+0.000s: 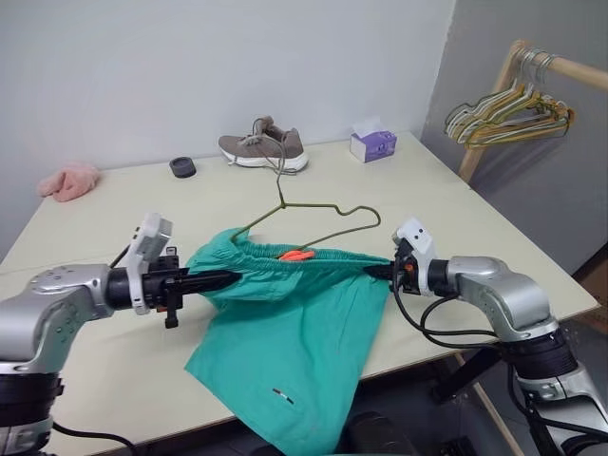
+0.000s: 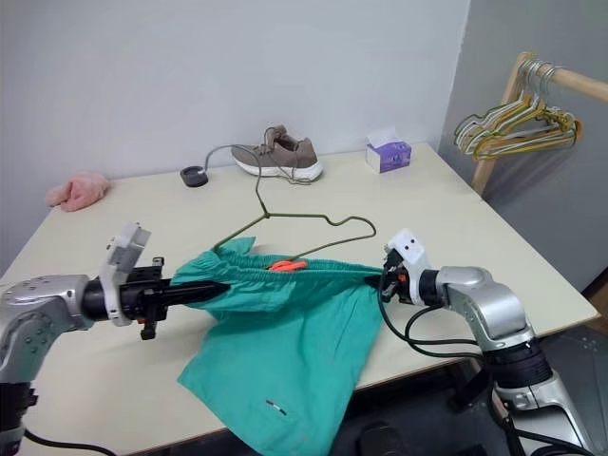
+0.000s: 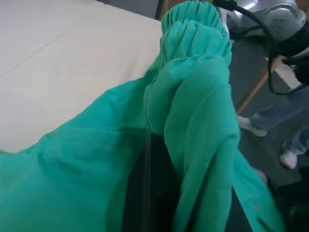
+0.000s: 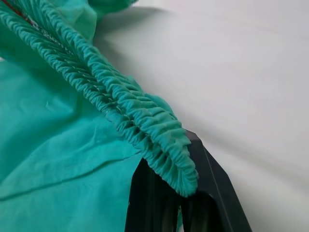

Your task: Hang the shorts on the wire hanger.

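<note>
The teal-green shorts (image 1: 285, 332) hang stretched between my two grippers above the table's front edge, legs drooping over it, orange-red drawstring at the waistband's middle. My left gripper (image 1: 233, 277) is shut on the waistband's left end; the cloth bunches over its fingers (image 3: 145, 193) in the left wrist view. My right gripper (image 1: 372, 272) is shut on the waistband's right end, the gathered elastic (image 4: 159, 140) pinched between its black fingers (image 4: 212, 188). The wire hanger (image 1: 313, 223) runs into the shorts' waistband near the drawstring, its hook pointing toward the shoe.
A brown shoe (image 1: 263, 147), a small black disc (image 1: 182, 167), a purple tissue box (image 1: 372, 144) and a pink fluffy cloth (image 1: 68, 180) sit along the table's far side. A wooden rack with pastel hangers (image 1: 508, 109) stands at the right.
</note>
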Available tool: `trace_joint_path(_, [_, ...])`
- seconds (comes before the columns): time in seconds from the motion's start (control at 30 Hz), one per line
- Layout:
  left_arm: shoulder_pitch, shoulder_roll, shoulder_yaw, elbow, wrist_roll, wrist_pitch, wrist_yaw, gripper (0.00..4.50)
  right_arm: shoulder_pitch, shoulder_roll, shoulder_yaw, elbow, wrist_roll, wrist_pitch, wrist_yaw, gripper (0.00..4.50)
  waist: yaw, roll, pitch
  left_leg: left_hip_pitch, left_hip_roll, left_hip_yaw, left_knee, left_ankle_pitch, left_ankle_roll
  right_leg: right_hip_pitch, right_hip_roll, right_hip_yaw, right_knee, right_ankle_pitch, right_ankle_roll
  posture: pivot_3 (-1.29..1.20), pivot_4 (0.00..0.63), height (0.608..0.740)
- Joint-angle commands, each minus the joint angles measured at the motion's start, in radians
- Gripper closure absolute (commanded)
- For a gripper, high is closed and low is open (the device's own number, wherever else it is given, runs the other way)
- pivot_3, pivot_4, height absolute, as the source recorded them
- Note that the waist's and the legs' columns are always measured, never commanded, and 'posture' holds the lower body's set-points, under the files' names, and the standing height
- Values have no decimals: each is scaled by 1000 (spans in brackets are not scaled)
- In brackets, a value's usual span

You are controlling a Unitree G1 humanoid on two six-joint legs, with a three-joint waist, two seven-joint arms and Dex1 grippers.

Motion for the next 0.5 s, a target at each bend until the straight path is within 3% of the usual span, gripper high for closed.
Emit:
trace_joint_path(0.03, [25,55,114,5,-28,2,-35,4500,-14,-66,-84,82,-17,29,-29,4487,1,0,0,0,0,0,0,0,0,0,0,0,0,0,0,-236,0,740])
trace_joint_path(0.27, [49,68,105,-16,-33,-16,-49,4500,-30,-73,-77,109,1,45,-48,4487,4,1,0,0,0,1,0,0,0,0,0,1,0,0,0,-237,0,740])
trace_joint_path(0.5, [70,107,62,37,76,-125,-77,4500,-14,-90,-83,75,19,60,-51,4487,4,2,1,0,0,2,0,0,0,0,0,1,-1,0,0,-244,0,740])
